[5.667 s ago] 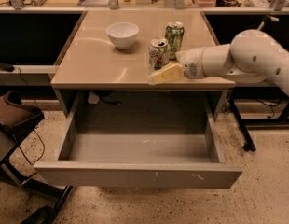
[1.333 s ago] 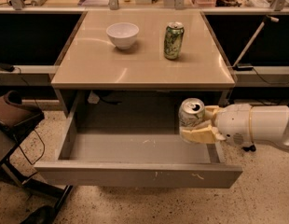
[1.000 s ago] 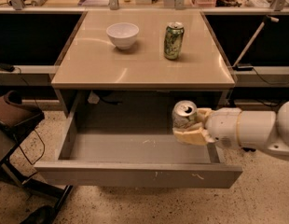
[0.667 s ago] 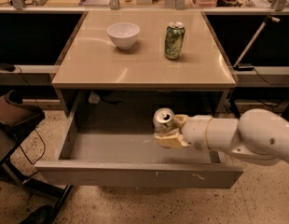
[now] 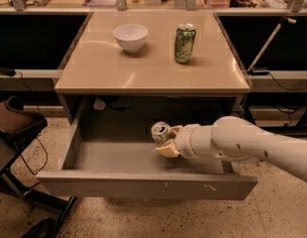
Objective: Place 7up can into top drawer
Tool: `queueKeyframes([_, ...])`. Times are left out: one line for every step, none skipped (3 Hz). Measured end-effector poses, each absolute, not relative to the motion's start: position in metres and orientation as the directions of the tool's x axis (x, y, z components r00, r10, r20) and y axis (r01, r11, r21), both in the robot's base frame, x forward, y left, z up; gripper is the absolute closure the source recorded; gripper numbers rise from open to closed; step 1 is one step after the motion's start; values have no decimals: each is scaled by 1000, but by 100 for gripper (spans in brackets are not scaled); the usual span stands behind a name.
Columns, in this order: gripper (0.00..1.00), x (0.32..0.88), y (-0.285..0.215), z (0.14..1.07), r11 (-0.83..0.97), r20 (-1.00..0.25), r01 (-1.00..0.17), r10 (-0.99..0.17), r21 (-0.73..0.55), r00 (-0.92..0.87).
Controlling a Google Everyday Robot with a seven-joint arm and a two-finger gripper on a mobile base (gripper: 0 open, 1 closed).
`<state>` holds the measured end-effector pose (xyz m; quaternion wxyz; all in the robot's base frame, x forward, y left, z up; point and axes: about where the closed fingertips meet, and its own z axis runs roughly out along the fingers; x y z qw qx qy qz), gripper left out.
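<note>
The 7up can [image 5: 160, 132], pale silver with a silver top, is held tilted inside the open top drawer [image 5: 143, 183], above the drawer floor near its middle. My gripper [image 5: 168, 143] reaches in from the right over the drawer's right side and is shut on the can, its yellowish fingers [image 5: 167, 149] wrapped around the can's lower side. The white arm [image 5: 252, 145] stretches off to the right. The drawer is pulled out wide under the desk, its flat front showing small white scratches.
On the desk top [image 5: 148, 63] stand a white bowl [image 5: 130, 36] and a darker green can [image 5: 184, 43]. A brown chair [image 5: 15, 123] and cables sit at the left. A pole [image 5: 265, 46] leans at the right. Cluttered shelves run along the back.
The gripper took the 7up can from the desk top, brought it down at the drawer's right side, then moved it left and lower into the drawer's middle.
</note>
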<state>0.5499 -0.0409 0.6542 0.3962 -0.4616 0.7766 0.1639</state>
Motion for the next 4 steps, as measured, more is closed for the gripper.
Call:
queueKeyframes([100,552,-59,631,500,-653,-850,-702,-168,-284])
queueKeyframes([100,561,-67,614,487,-569,-855,-760,-179,-314])
queueKeyframes([81,561,-67,614,487,-569,-855,-760,-179,-314])
queueKeyframes([58,561,-66,614,487,-569,-855,-760,-179,-314])
